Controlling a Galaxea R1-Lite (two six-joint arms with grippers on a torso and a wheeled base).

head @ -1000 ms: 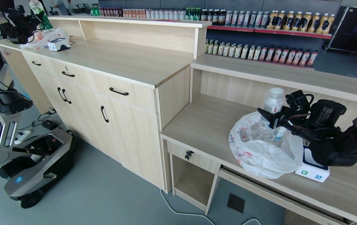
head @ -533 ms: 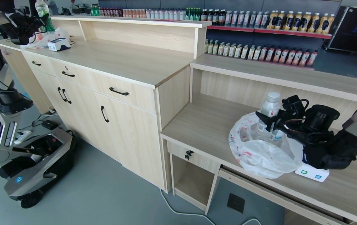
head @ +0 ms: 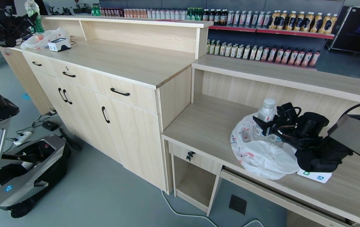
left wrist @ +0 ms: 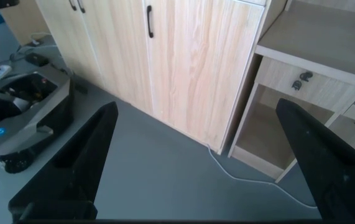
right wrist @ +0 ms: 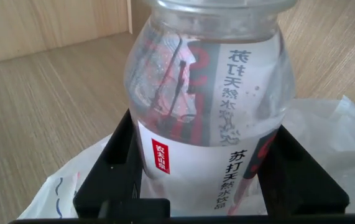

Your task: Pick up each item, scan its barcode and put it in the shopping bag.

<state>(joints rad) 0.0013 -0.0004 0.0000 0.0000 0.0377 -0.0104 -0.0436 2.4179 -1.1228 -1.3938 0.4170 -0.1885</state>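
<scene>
A clear bottle with a white cap and white label is upright in my right gripper, which is shut on its lower body. The bottle's base sits low inside the mouth of the white plastic shopping bag on the lower desk. In the right wrist view the bottle stands between the two black fingers, with the bag beneath and behind it. A white scanner box lies on the desk beside the bag, partly hidden by my right arm. My left gripper hangs open over the grey floor, nothing between its fingers.
The wooden desk has a raised back ledge behind the bag. A taller cabinet counter stands to the left. Shelves of drink bottles line the back wall. Another robot is on the floor at far left, with a cable nearby.
My right gripper has lowered the bottle down into the bag's mouth. The other robot at far left has shifted its arm and base.
</scene>
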